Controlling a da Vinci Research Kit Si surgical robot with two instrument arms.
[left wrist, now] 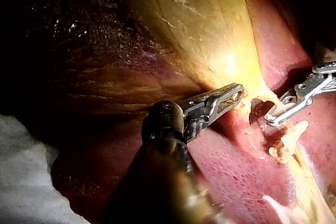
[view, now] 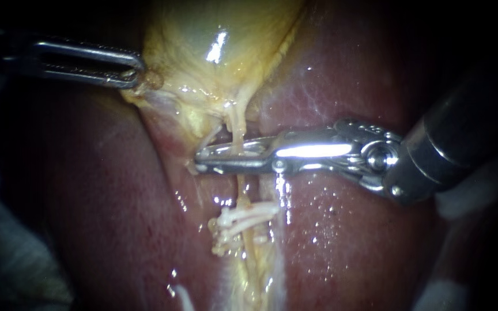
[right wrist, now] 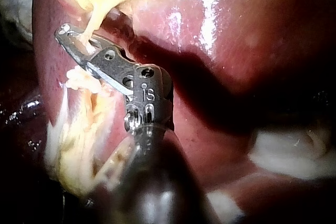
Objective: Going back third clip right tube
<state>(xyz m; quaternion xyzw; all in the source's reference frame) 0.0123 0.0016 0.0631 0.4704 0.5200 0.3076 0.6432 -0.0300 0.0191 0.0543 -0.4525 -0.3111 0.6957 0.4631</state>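
Two tools in the endoscope view: left tool [view: 138, 73] clamped on the gallbladder [view: 203, 40] edge, right tool [view: 202, 160] with jaws apart and the tube [view: 236, 129] between them, just above the white clips [view: 243, 222]. Same story from the left wrist view, left tool biting yellow tissue, right tool at the tube. From the right wrist view, jaws straddling the tube over the liver [right wrist: 236, 77]; looks like the backing-off step, so probably a straight pull back next, jaws wide, no snagging tube or clips.

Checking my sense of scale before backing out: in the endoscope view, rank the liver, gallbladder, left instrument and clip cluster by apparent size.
1. liver, largest
2. gallbladder
3. left instrument, though shadow hides part of it
4. clip cluster, smallest
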